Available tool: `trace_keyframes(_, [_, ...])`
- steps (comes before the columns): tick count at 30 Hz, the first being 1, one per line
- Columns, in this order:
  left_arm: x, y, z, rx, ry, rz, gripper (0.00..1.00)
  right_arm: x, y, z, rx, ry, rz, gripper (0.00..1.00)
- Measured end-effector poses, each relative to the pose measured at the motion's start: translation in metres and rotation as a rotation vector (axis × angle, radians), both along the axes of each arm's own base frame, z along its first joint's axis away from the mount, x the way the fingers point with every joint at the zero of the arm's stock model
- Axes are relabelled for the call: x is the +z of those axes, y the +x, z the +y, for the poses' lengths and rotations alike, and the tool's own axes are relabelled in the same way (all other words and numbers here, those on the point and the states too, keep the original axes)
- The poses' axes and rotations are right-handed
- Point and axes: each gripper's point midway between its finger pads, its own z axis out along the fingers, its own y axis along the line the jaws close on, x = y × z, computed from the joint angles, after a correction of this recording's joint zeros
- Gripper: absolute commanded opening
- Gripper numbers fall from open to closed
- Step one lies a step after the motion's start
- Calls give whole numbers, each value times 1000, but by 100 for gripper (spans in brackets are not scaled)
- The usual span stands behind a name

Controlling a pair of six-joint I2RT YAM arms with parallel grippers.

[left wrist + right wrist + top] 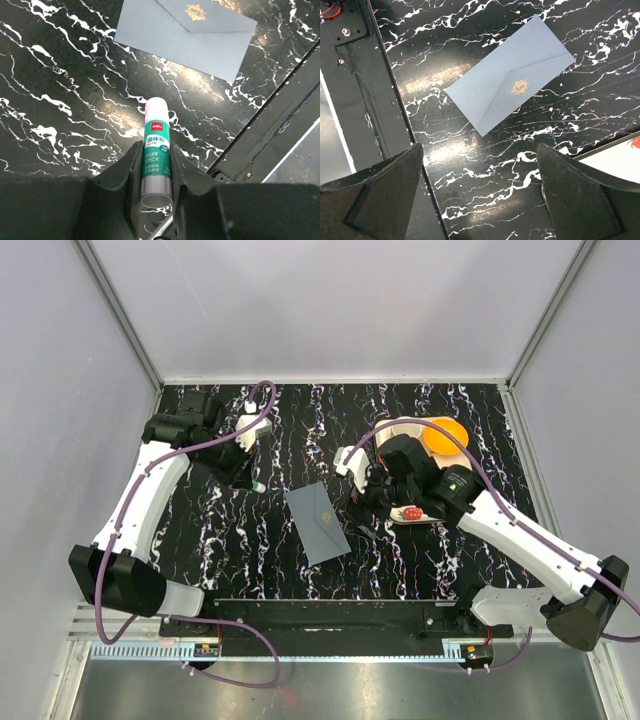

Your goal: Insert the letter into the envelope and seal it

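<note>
your left arm reaches toward 9 o'clock of the table (230, 540), left gripper (156, 156) clamped on a glue stick (157, 150). right gripper (479, 155) hangs wide open, holding nothing. envelope (318, 523) lies flat, flap closed, at 4 o'clock of the left gripper. only the left wrist view reads the label: "deli", "glue stick". gold emblem (520, 87) on the flap: unreadable.

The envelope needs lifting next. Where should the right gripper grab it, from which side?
Likely its right-hand long edge: the envelope lies flat on the table, flap closed, nothing standing to pinch. The open right gripper should come low from the right, one finger sliding under.
</note>
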Motion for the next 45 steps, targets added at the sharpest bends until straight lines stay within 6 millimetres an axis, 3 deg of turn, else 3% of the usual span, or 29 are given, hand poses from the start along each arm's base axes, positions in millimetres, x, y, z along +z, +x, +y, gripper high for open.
trace_keyframes(5, [-13, 2, 11, 13, 65, 11, 0, -2, 4, -4, -40, 5, 55, 98])
trace_keyframes(22, [-74, 4, 32, 17, 218, 123, 0, 24, 25, -7, -124, 85, 110, 98])
trace_keyframes(28, [-120, 4, 40, 11, 334, 157, 0, 37, 30, -5, -135, 116, 111, 98])
trace_keyframes(32, [-166, -2, 45, 3, 424, 239, 0, 39, 32, -6, -146, 124, 114, 98])
trace_keyframes(45, [-171, -2, 44, 17, 493, 212, 0, 39, 34, -8, -153, 123, 116, 98])
